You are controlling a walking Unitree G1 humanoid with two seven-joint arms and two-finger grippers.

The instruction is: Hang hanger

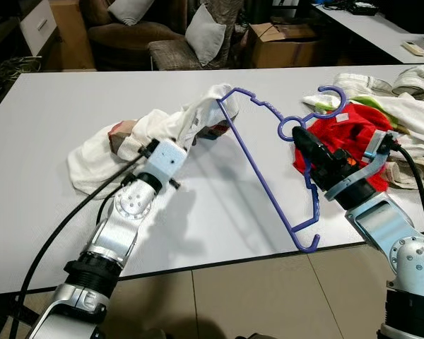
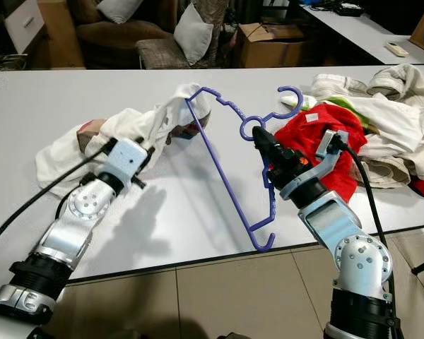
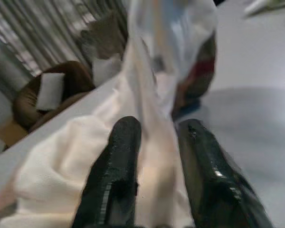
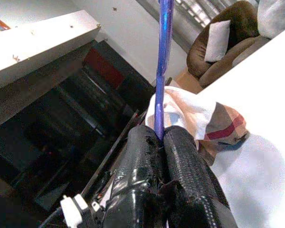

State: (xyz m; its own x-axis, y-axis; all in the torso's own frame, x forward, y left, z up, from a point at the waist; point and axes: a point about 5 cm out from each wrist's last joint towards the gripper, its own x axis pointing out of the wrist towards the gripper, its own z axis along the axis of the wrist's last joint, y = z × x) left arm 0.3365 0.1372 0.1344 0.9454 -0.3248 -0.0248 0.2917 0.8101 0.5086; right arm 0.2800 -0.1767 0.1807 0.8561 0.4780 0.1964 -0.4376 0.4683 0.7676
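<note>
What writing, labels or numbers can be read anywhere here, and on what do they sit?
None can be read.
The small white tag on the red garment: too small to read.
The cardboard box behind the table: no legible print.
The blue hanger and both arms: no readable marking.

The white garment (image 1: 171, 124) covers the far end of the purple hanger (image 1: 263, 171), beyond the right tool (image 1: 302, 138). The left tool (image 3: 156, 166) looks blurred, its fingertips buried in cloth.
</note>
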